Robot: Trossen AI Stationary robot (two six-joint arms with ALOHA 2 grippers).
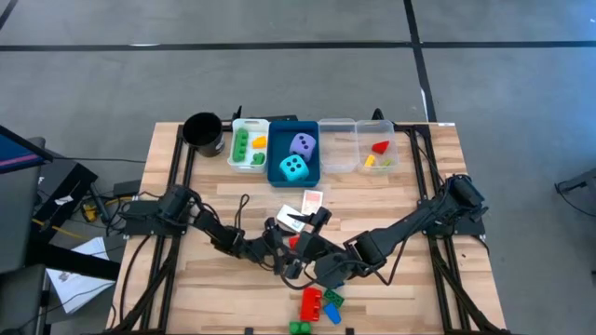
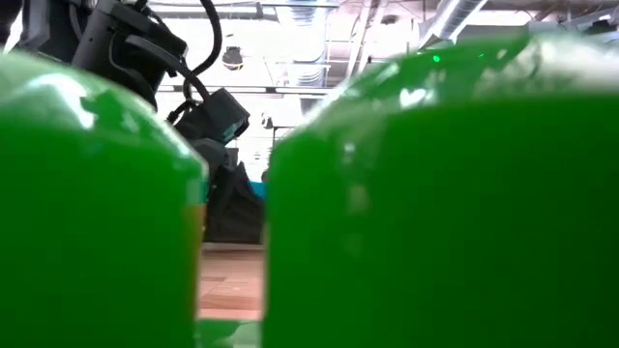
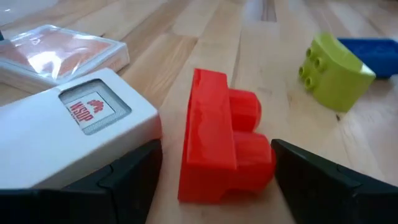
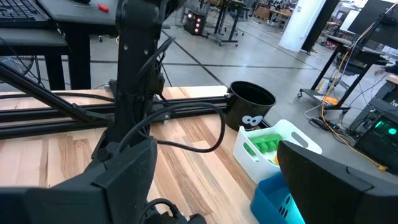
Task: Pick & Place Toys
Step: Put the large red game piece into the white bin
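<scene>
A red brick [image 3: 217,149] lies on its side on the table between the open fingers of my left gripper [image 3: 214,149], which is low at the table's centre [image 1: 287,244]. The fingers stand on either side of it, and I cannot tell whether they touch it. A white card pack [image 3: 74,137] lies right beside one finger, and a clear-wrapped pack [image 3: 62,53] lies beyond it. My right gripper [image 4: 217,155] is open and empty, high above the left one [image 1: 315,263]. A cyan die [image 1: 293,168] and a lavender die [image 1: 303,143] sit in the blue tray [image 1: 277,172].
Red [image 1: 310,302], green [image 1: 332,300] and blue [image 1: 333,314] bricks lie near the front edge. Another green brick [image 2: 435,213] blocks the low view. At the back stand a black cup [image 1: 202,130], a white tray [image 1: 248,144] with bricks, and two clear trays [image 1: 337,144].
</scene>
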